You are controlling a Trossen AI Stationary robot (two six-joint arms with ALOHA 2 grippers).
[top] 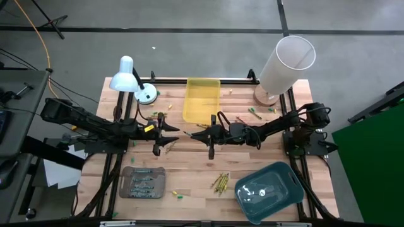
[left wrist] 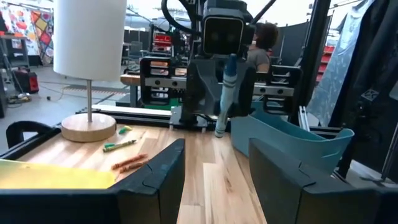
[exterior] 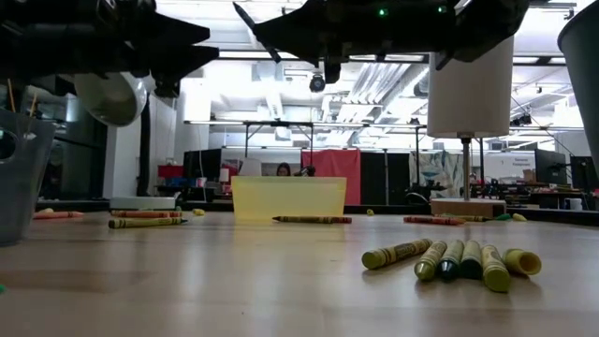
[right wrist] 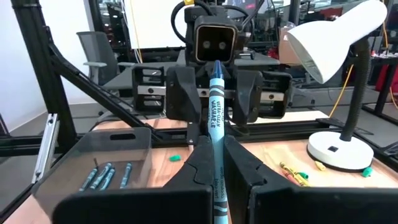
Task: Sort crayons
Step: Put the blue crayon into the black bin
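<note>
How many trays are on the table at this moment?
3. The yellow tray sits at the far middle edge, the grey tray at the near left holding blue crayons, and the teal tray at the near right. None seems hidden.

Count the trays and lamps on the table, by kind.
Trays: 3 (yellow tray, grey tray, teal tray)
Lamps: 2 (white desk lamp, cylinder-shade lamp)
Total: 5
</note>
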